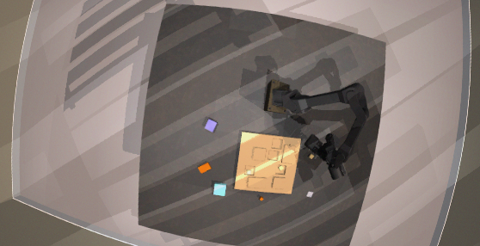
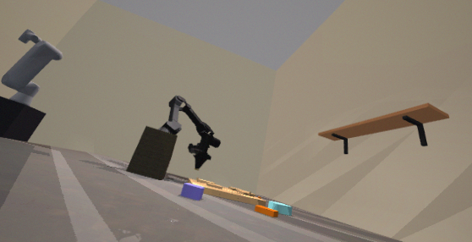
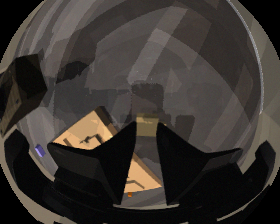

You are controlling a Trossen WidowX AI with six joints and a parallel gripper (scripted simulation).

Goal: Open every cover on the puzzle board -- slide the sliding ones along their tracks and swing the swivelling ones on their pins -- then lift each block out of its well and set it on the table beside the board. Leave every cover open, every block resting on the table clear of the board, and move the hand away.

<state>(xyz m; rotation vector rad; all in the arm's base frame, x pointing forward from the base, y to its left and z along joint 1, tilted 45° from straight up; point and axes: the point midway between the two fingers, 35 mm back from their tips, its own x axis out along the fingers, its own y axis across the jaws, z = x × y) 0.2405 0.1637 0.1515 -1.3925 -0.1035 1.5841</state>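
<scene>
Clamped between the fingertips of the gripper, a small tan block is held above the bench, just off the side of the puzzle board. The fingers are closed on it, pointing down, higher than the board and beside it rather than over it. Seen from the wrist, the board lies to one side, partly hidden behind a finger. Another small tan block rests on the bench near the board's gripper-side edge, close to the hand. A small white block sits off the nearby corner of the board, and a tiny orange block lies just beside the edge farthest from the arm's base. Across the board from the gripper are a purple block, a larger orange block and a cyan block. Whether every cover on the board is open is too small to tell.
</scene>
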